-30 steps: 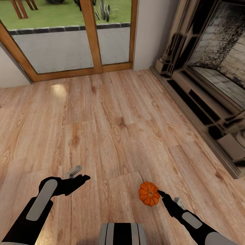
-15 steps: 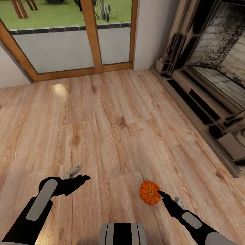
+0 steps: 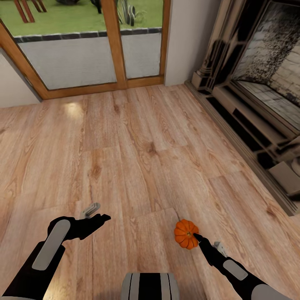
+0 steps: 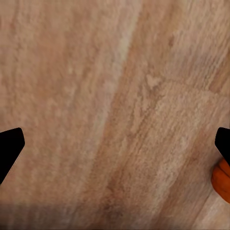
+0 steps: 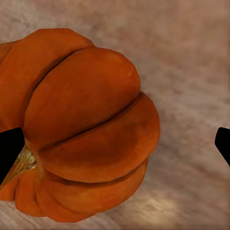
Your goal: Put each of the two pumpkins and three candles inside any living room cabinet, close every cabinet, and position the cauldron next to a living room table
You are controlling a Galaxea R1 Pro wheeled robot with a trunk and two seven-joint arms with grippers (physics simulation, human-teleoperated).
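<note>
One small orange ribbed pumpkin [image 3: 185,233] lies on the wooden floor, close in front of me on the right. My right gripper [image 3: 207,242] is open, and its dark fingertip [image 3: 197,238] sits right at the pumpkin's near side. In the right wrist view the pumpkin [image 5: 81,124] sits off-centre between the spread fingers, by one fingertip [image 5: 9,151]. My left gripper [image 3: 95,211] hovers open over bare floor to the left, holding nothing. An orange sliver of the pumpkin [image 4: 221,181] shows in the left wrist view. Candles, cabinet, cauldron and table are out of view.
A dark ornate fireplace surround [image 3: 250,91] with a raised hearth step [image 3: 287,177] runs along the right. Wood-framed glass doors [image 3: 112,46] close the far wall. Wide plank floor [image 3: 137,150] lies between.
The whole view has shifted slightly, so floor and pumpkin drift a little right together. The pumpkin now lies nearer the right fingertip. Both arms keep their pose.
</note>
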